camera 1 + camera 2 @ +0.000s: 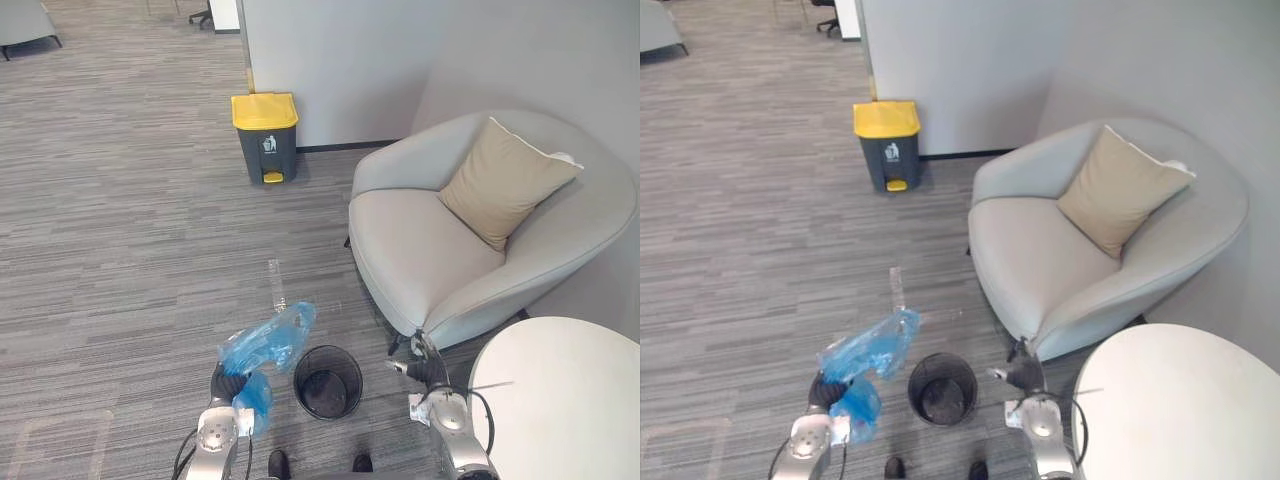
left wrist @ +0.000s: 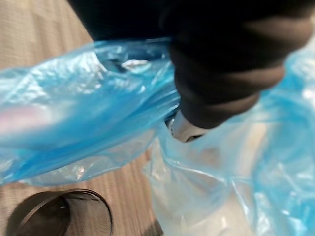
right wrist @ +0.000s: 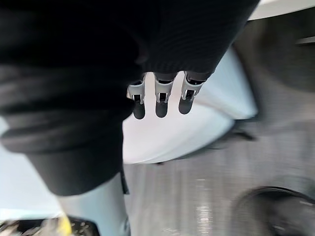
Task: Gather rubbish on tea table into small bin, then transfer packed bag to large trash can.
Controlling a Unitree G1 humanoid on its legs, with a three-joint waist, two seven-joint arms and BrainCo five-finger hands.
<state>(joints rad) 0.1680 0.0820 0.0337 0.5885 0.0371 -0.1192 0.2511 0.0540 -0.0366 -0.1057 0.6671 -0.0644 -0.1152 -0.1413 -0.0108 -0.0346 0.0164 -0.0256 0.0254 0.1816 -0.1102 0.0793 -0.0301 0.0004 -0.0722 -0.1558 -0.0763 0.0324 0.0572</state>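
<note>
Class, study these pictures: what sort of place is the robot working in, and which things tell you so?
Probably an office lounge or waiting area: grey striped carpet, a pale armchair with a beige cushion beside a round white table, and a yellow-lidded pedal bin against the wall.

bright even indoor light, soft faint shadows
</note>
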